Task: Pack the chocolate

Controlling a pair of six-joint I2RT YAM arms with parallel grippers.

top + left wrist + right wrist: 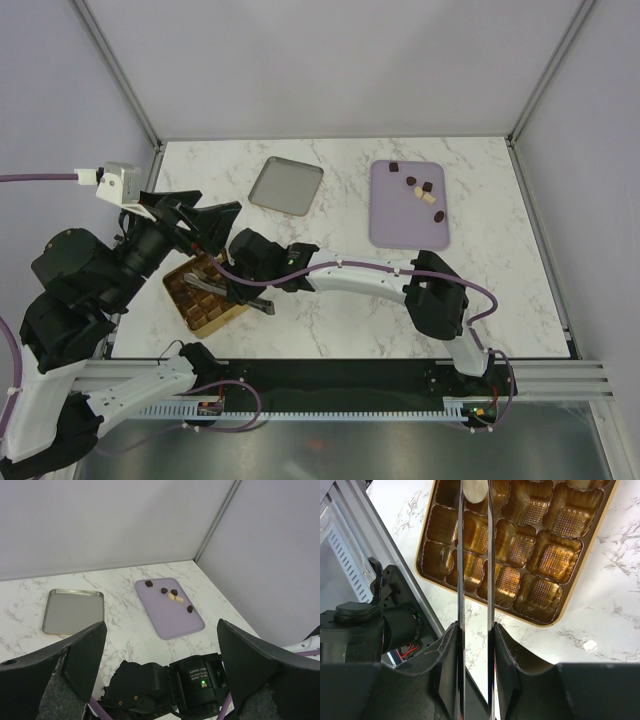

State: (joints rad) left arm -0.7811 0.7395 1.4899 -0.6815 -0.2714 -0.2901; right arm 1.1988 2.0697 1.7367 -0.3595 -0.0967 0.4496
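Most of the chocolate lies on the lilac tray, well apart from the gold box, off to the box's right and toward the far side of the table. We count four dark brown bits there with a little cream-white among them, loosely scattered over the tray's far half. One cream-white piece is at the gold box itself, pinched between the two long, thin prongs of the metal tongs held by the right gripper. The prongs stand close together, with only the piece between their tips. In the right wrist view the piece hangs over the box's brown moulded compartments; we cannot tell whether it touches the bottom of one. A pale shape at the very edge of that view, in another compartment of the box, is too cropped for us to name. The right arm reaches in across the table from the box's right. The left gripper hovers just past the far edge of the gold box with its jaws spread wide, and its wrist view looks out between the two dark pads toward the lilac tray. A metal tray lies on the table beyond the box, between it and the lilac tray, touching neither.
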